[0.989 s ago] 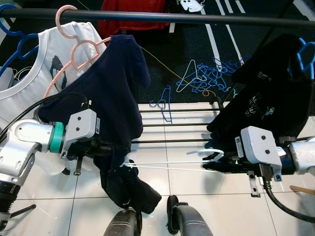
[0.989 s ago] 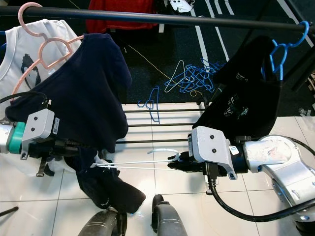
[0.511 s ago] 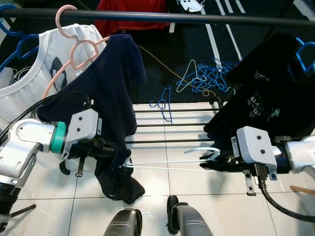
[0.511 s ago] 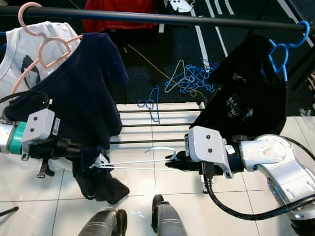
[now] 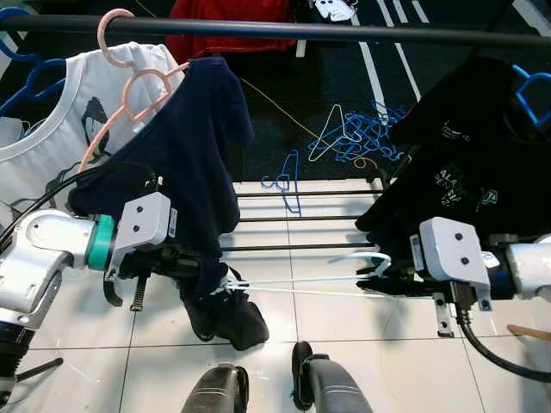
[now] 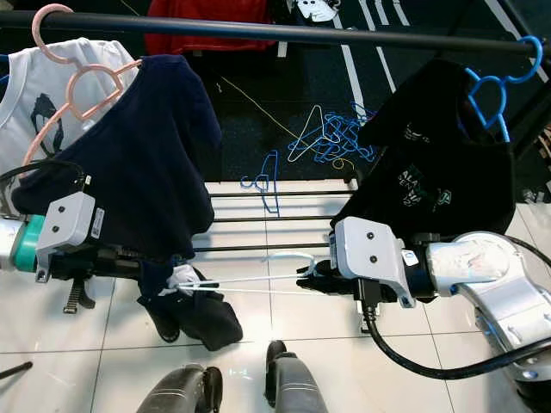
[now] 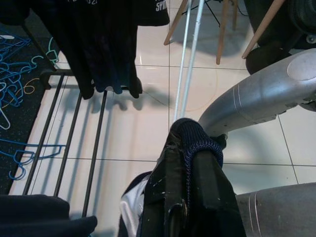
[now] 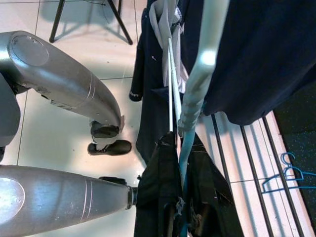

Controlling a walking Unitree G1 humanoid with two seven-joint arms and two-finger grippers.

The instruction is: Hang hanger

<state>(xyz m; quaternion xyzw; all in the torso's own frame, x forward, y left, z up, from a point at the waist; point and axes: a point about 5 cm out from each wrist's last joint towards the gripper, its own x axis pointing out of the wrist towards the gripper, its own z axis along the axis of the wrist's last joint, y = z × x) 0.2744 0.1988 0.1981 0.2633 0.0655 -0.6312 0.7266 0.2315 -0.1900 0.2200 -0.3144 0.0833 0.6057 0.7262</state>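
Note:
A pale blue wire hanger lies level between my two grippers, its hook at the right end. My right gripper is shut on it just beside the hook; the right wrist view shows the hanger running out from between the fingers. My left gripper is shut on the collar of a navy garment at the hanger's other end. In the left wrist view the ribbed collar wraps the fingertips. The garment dangles from my left gripper.
A pink hanger with a navy shirt hangs on the rail at left. A black shirt on a blue hanger hangs at right. Loose blue hangers lie beyond the rack's base bars. My feet stand below.
Both grippers and the hanger have shifted slightly to the right since half a second ago. The navy garment's hanging tail has bunched up under the left gripper.

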